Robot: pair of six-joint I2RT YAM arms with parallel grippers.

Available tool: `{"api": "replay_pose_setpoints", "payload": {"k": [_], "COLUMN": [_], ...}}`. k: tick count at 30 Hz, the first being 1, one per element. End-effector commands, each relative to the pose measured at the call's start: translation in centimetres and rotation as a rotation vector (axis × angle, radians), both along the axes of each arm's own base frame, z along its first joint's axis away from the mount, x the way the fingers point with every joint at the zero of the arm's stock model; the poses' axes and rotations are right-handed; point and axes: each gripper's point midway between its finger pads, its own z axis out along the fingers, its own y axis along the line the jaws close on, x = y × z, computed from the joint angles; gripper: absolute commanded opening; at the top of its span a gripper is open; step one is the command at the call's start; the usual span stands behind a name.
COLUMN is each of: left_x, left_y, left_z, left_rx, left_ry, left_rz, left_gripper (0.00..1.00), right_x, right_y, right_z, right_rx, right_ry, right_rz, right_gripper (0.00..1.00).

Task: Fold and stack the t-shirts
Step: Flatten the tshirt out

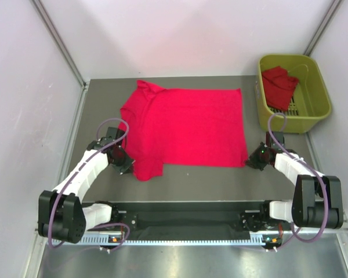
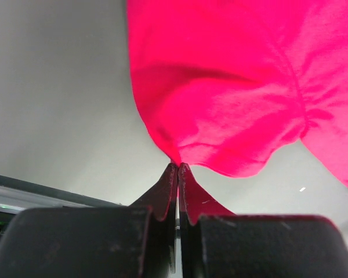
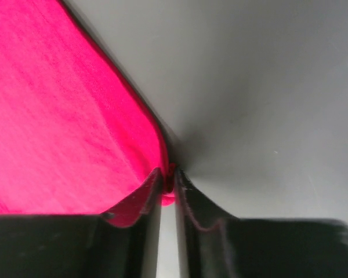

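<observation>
A bright red t-shirt (image 1: pixel 185 124) lies spread flat on the grey table, collar to the left. My left gripper (image 1: pixel 126 164) is shut on the near sleeve's edge; the left wrist view shows the cloth (image 2: pixel 220 87) pinched at the fingertips (image 2: pixel 188 179). My right gripper (image 1: pixel 250 162) is shut on the shirt's near right hem corner; the right wrist view shows the cloth (image 3: pixel 64 116) caught between the fingertips (image 3: pixel 156 182). A second red t-shirt (image 1: pixel 278 87) lies crumpled in the yellow-green basket.
The yellow-green basket (image 1: pixel 319 95) stands at the back right, close to the right wall. White walls enclose the table on the left, back and right. Bare grey tabletop (image 1: pixel 209 182) runs between the shirt and the arm bases.
</observation>
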Motion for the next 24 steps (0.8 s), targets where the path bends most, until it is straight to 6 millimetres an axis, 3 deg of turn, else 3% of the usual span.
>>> {"api": "replay_pose_setpoints", "payload": {"k": [1, 3, 9, 13, 16, 17, 19, 20, 21, 22, 24], "left_x": [1.2, 1.7, 3.5, 5.2, 8.0, 9.2, 11.5, 12.8, 14.2, 15.4, 17.3], "left_y": [0.0, -0.1, 0.4, 0.4, 0.1, -0.1, -0.5, -0.6, -0.5, -0.4, -0.1], "left_z": [2.2, 2.8, 5.2, 7.3, 10.2, 12.0, 14.5, 16.8, 18.1, 21.0, 23.3], "left_rx": [0.003, 0.004, 0.046, 0.063, 0.053, 0.048, 0.053, 0.059, 0.092, 0.110, 0.172], "left_ry": [-0.071, -0.090, -0.167, -0.247, -0.378, -0.441, -0.550, -0.620, -0.677, -0.754, -0.822], "left_rz": [-0.031, -0.039, -0.062, -0.098, -0.090, -0.094, -0.132, -0.140, -0.165, -0.172, -0.203], "left_gripper": [0.00, 0.00, 0.00, 0.00, 0.00, 0.00, 0.00, 0.00, 0.00, 0.00, 0.00], "right_x": [-0.9, -0.7, 0.3, 2.1, 4.3, 5.8, 7.1, 8.9, 9.7, 11.4, 12.8], "right_y": [-0.6, -0.6, -0.1, 0.8, 2.0, 2.3, 3.2, 3.9, 4.1, 4.5, 4.6], "right_z": [-0.6, 0.0, 1.7, 3.9, 6.0, 7.6, 8.5, 10.8, 11.8, 13.9, 15.8], "right_rx": [-0.023, -0.024, -0.021, -0.008, 0.007, 0.006, 0.002, -0.005, -0.014, -0.027, -0.042], "right_ry": [0.022, 0.004, -0.055, -0.149, -0.229, -0.270, -0.283, -0.339, -0.359, -0.396, -0.423], "right_rz": [-0.013, -0.007, 0.054, 0.119, 0.170, 0.177, 0.203, 0.222, 0.231, 0.238, 0.247], "right_gripper": [0.06, 0.00, 0.00, 0.00, 0.00, 0.00, 0.00, 0.00, 0.00, 0.00, 0.00]}}
